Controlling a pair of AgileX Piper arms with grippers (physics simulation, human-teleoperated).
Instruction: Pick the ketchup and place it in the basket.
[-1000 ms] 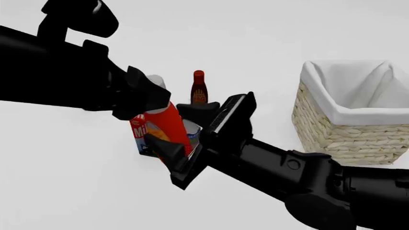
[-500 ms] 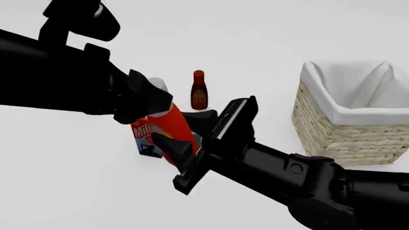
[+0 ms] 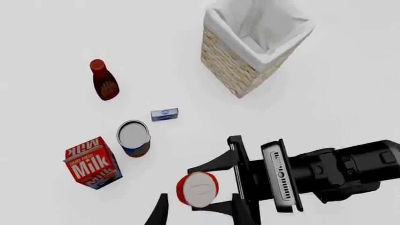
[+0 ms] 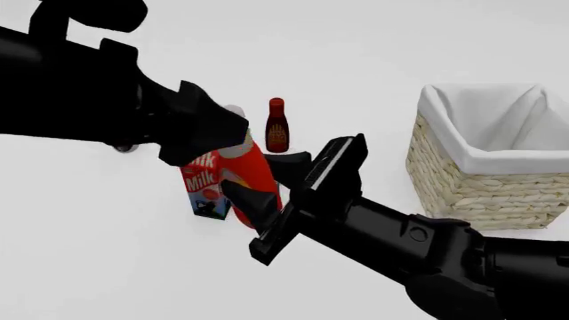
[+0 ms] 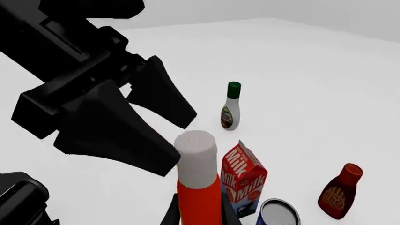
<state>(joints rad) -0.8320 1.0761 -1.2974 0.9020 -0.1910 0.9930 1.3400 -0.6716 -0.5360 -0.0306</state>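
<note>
From the left wrist camera, the right pincer (image 3: 209, 190) pinches the ketchup (image 3: 197, 189), seen from its white cap. The red carton (image 3: 92, 162) says "Milk". A can (image 3: 134, 138), a small box (image 3: 164, 114), a dark sauce bottle (image 3: 104, 80) and the basket (image 3: 247, 70) rest on the white surface (image 3: 50, 56).

In the front view, the ketchup (image 4: 255, 175) stands upright in front of the carton (image 4: 202, 183), far left of the basket (image 4: 462, 187). The left pincer (image 4: 209, 130) is spread wide just above the cap.

From the right wrist camera, the ketchup (image 5: 198, 187) rises beside the "Milk" carton (image 5: 244, 177). A white bottle with a green cap (image 5: 231, 106) stands farther off.
</note>
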